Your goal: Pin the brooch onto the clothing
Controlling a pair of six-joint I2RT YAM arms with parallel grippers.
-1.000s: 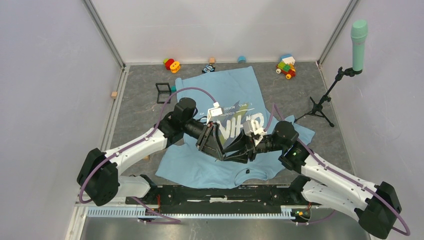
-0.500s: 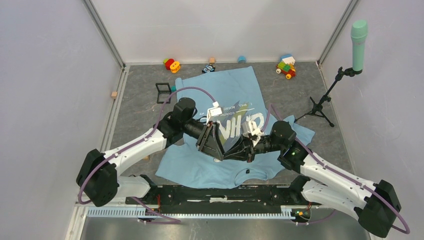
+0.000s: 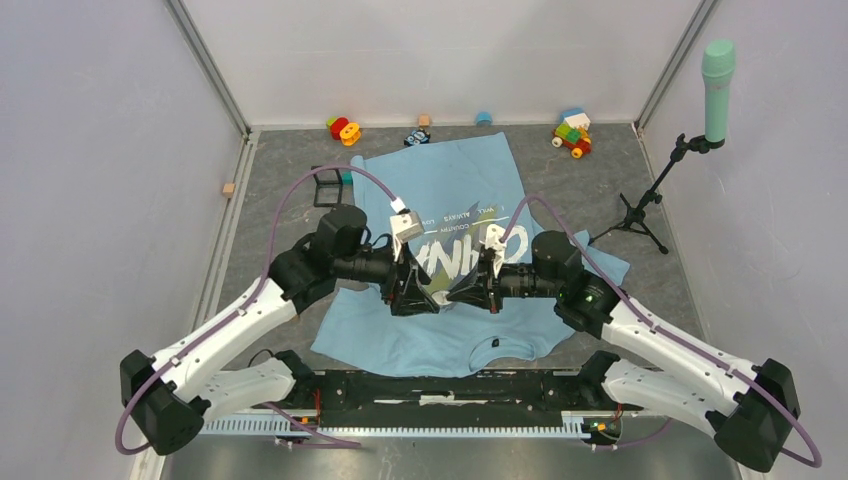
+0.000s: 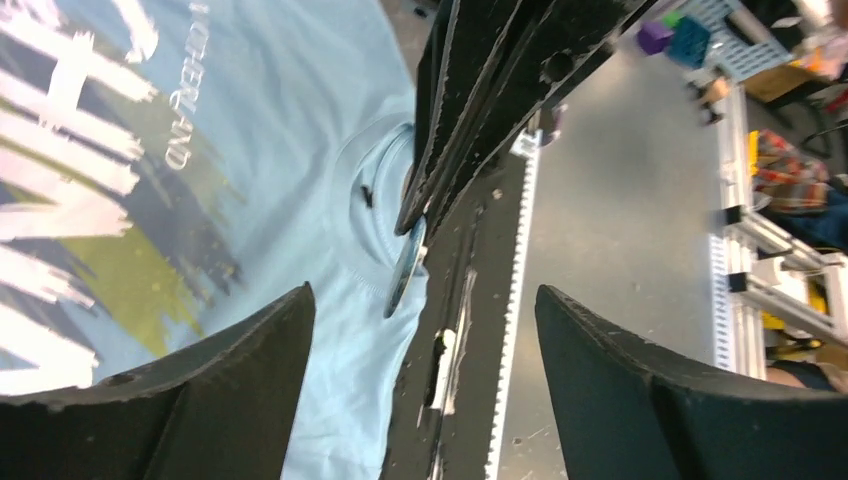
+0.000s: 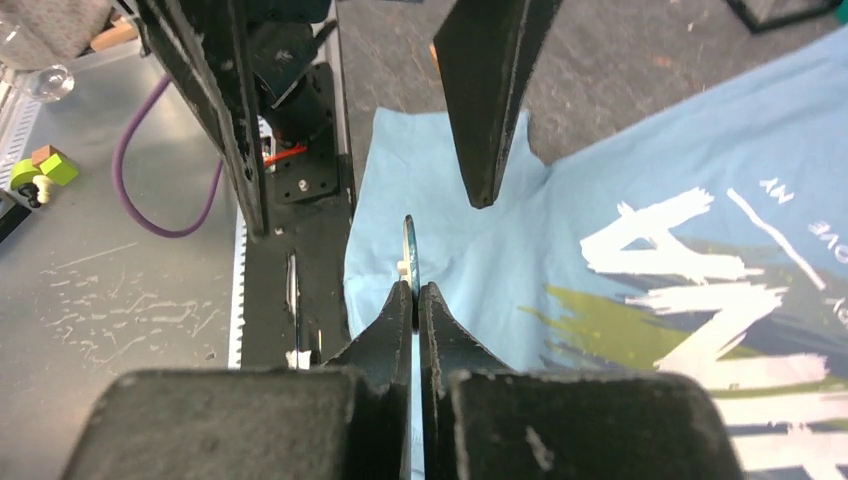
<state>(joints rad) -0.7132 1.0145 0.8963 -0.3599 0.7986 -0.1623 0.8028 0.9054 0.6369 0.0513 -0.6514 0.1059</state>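
The light blue T-shirt (image 3: 455,180) with white "CHINA" print lies flat on the table; it also shows in the left wrist view (image 4: 250,150) and the right wrist view (image 5: 650,200). My right gripper (image 5: 412,292) is shut on the brooch (image 5: 409,250), a thin metallic disc seen edge-on and held above the shirt's near part. The left wrist view shows the brooch (image 4: 404,272) hanging from the right fingertips. My left gripper (image 4: 425,300) is open wide, facing the right gripper (image 3: 455,292), with the brooch roughly between its fingers. The left gripper (image 3: 408,290) holds nothing.
A black square frame box (image 3: 326,185) stands left of the shirt. Toy blocks (image 3: 344,129) and a toy car (image 3: 572,132) lie at the back. A green microphone on a tripod stand (image 3: 700,100) is at the right. A small wooden block (image 3: 229,188) lies at the left.
My left arm has moved, so its gripper sits a little nearer the back of the table. The right gripper has also moved a little toward the back and has shut on the brooch.
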